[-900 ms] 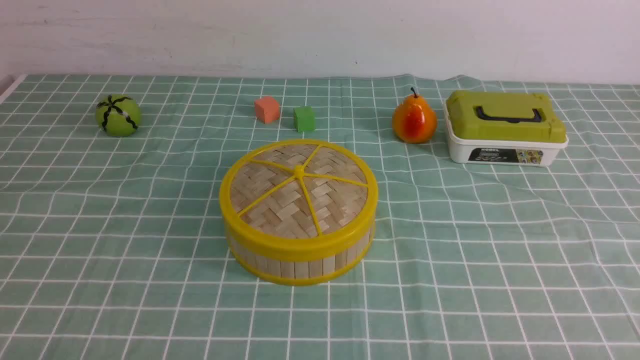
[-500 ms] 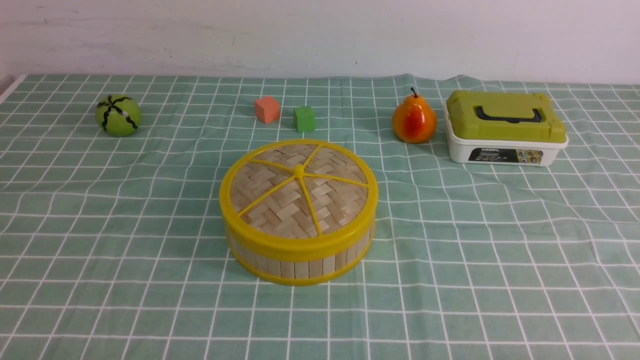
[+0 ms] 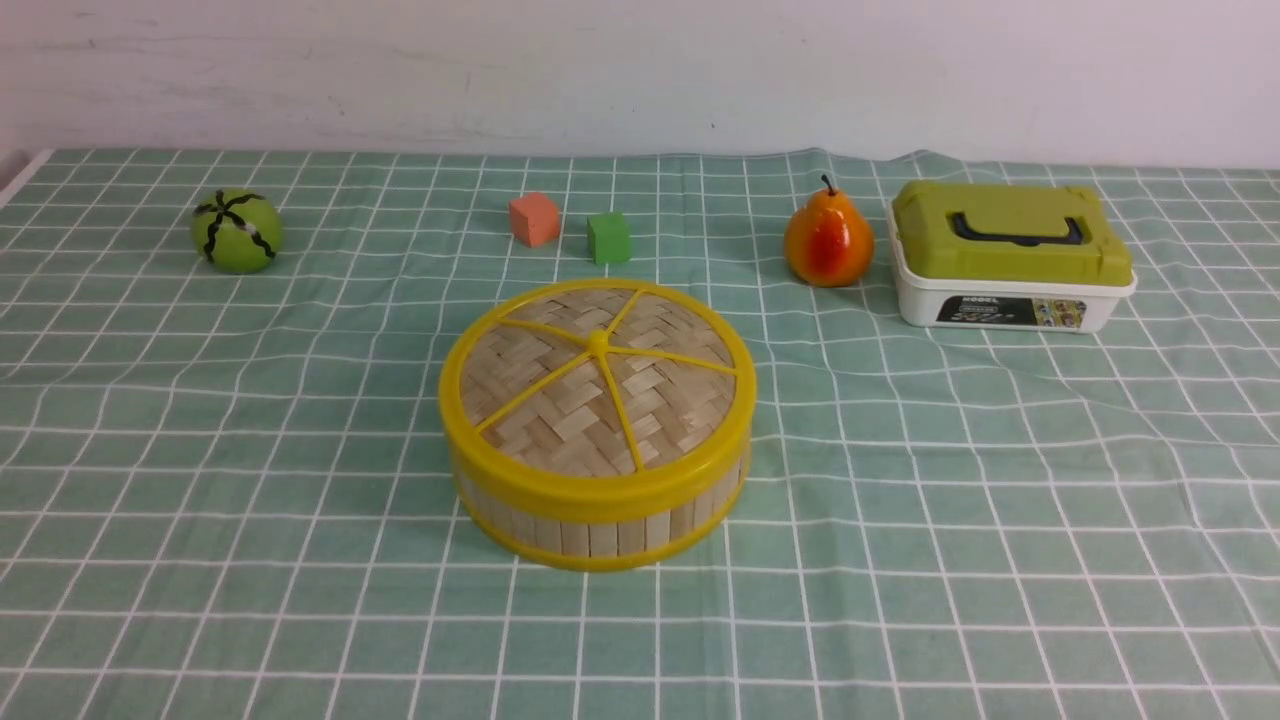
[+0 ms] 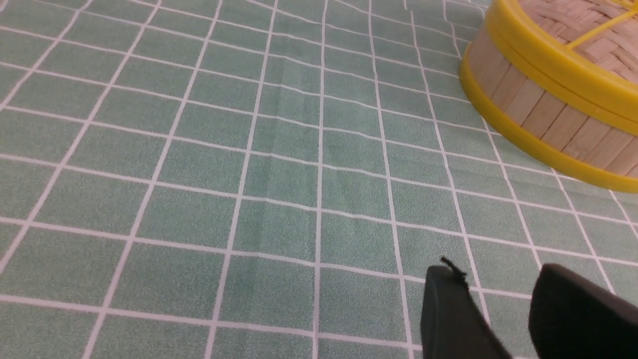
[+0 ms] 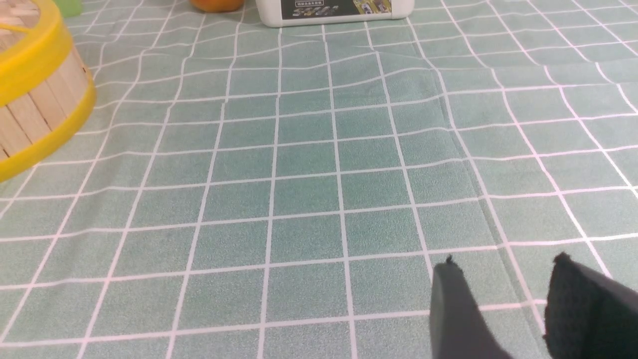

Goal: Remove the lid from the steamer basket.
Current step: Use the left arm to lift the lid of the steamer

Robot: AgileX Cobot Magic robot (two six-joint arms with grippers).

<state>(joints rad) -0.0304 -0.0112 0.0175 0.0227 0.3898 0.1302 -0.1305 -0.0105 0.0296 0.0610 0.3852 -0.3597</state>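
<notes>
The steamer basket (image 3: 600,530) stands in the middle of the green checked cloth, its pale slat wall between yellow rims. The woven lid (image 3: 598,390) with yellow rim and spokes sits flat on top of it. Neither arm shows in the front view. In the left wrist view my left gripper (image 4: 496,279) is open over bare cloth, with the steamer basket (image 4: 543,114) well ahead of it. In the right wrist view my right gripper (image 5: 503,274) is also open and empty, and the steamer basket (image 5: 35,104) lies far off to one side.
At the back stand a green ball (image 3: 236,231), an orange cube (image 3: 533,219), a green cube (image 3: 608,238), a pear (image 3: 828,240) and a white box with an olive lid (image 3: 1010,255). The cloth (image 3: 1000,480) is rippled to the right of the basket.
</notes>
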